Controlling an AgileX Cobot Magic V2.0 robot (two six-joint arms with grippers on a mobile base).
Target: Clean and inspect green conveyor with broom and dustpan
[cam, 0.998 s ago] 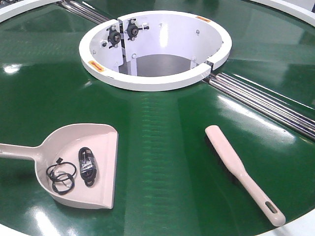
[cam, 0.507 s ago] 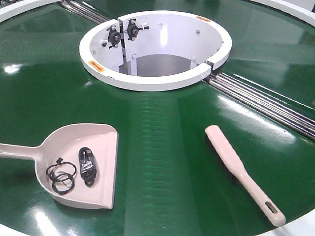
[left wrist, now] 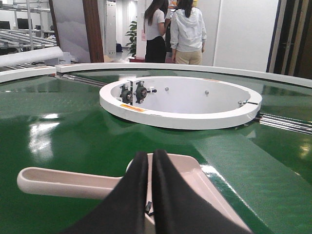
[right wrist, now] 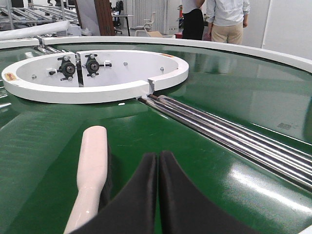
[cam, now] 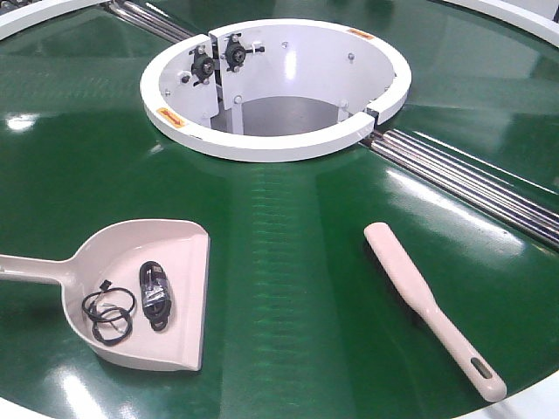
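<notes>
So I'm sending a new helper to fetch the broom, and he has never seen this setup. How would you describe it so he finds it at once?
Start at the big white ring in the green conveyor. The broom lies on the belt nearer than the ring and to its right, below the steel rollers. Unlike the wide dustpan on the left, which holds black cables, it is a slim pale stick with a slotted hole in its handle end.

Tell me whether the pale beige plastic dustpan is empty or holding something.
Not empty: the pale beige plastic dustpan holds a bundled black cable and thin black rings.

Open belt lies between dustpan (cam: pixel 140 292) and broom (cam: pixel 432 305); white ring (cam: pixel 262 144) blocks beyond.
</notes>
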